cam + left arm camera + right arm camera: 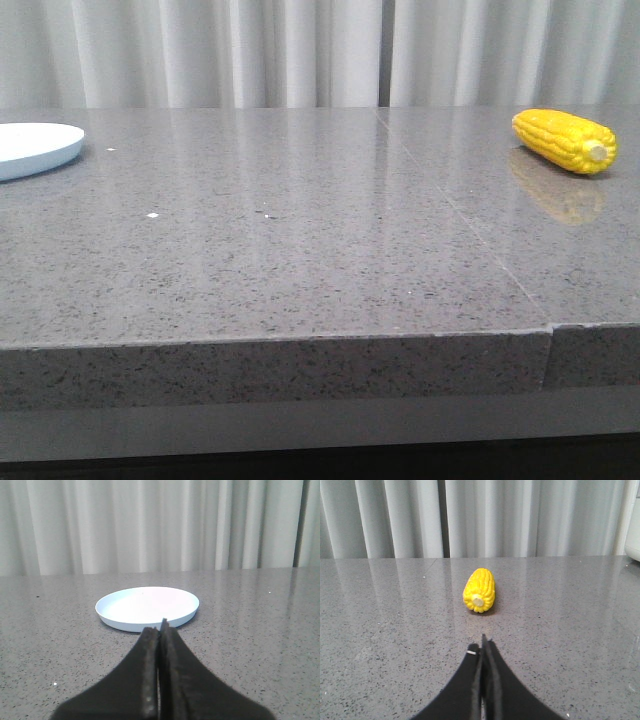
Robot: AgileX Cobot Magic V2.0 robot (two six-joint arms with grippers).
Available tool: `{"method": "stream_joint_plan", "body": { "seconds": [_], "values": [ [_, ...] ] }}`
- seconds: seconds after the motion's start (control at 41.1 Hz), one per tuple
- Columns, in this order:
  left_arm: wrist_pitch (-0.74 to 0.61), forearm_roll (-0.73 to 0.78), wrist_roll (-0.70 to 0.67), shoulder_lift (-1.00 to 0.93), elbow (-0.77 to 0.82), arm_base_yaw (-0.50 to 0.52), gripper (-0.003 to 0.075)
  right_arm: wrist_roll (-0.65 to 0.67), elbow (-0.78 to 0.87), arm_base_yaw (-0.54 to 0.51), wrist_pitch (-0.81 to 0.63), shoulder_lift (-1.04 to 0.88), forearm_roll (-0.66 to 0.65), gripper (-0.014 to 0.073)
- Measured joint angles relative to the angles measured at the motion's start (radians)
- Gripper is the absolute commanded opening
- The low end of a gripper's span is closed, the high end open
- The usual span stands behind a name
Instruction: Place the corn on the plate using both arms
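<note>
The yellow corn (565, 140) lies on the grey table at the far right, its pale stub end toward the camera. The white plate (35, 148) sits at the far left, partly cut off by the frame edge. Neither gripper shows in the front view. In the left wrist view my left gripper (160, 630) is shut and empty, its tips just short of the plate (147, 607). In the right wrist view my right gripper (483, 647) is shut and empty, some way short of the corn (479, 589), which points its stub end at it.
The grey speckled table (300, 250) has a seam (470, 230) running front to back on its right side and a front edge near the camera. Pale curtains (300, 50) hang behind. A white object (634, 540) shows at the far edge of the right wrist view.
</note>
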Motion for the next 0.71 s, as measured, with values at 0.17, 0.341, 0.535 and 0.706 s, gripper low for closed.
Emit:
{"method": "stream_joint_plan", "body": {
  "seconds": [0.17,0.341,0.535,0.706],
  "values": [
    [0.0,0.0,0.0,0.0,0.0,0.0,-0.002,0.0,0.0,0.0,0.0,0.0,0.0,-0.0068],
    [0.0,0.0,0.0,0.0,0.0,0.0,-0.002,0.0,0.0,0.0,0.0,0.0,0.0,-0.0068],
    [0.0,0.0,0.0,0.0,0.0,0.0,-0.002,0.0,0.0,0.0,0.0,0.0,0.0,-0.0068],
    [-0.009,0.0,0.0,0.0,0.0,0.0,-0.002,0.0,0.0,0.0,0.0,0.0,0.0,-0.0068]
  ]
}}
